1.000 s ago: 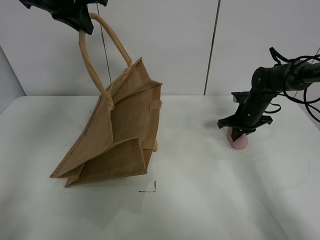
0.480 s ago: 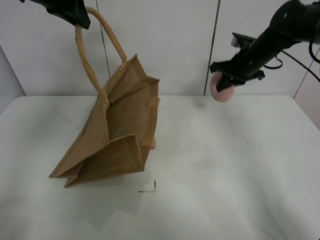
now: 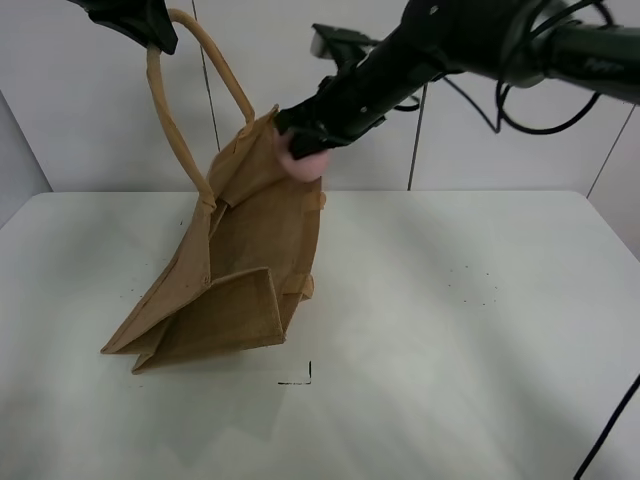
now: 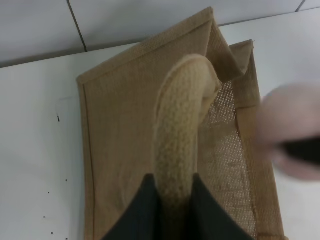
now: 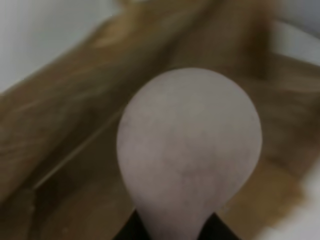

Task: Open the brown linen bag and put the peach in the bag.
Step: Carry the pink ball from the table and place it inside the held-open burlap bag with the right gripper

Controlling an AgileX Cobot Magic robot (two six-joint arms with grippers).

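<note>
Our right tool (image 3: 305, 138) is clenched on the peach (image 3: 303, 160), right at the upper rim of the bag (image 3: 250, 250). Our left tool (image 3: 150, 35) grasps one handle (image 4: 175, 130); the bag's base rests on the table (image 3: 450, 350), its inside hidden.

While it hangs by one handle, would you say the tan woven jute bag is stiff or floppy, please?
Probably semi-stiff: the tan woven jute bag shows flat panels and creased gussets while leaning. Its beige loop handle holds a rounded arch under the left gripper, so it is likely firm rather than limp.
</note>
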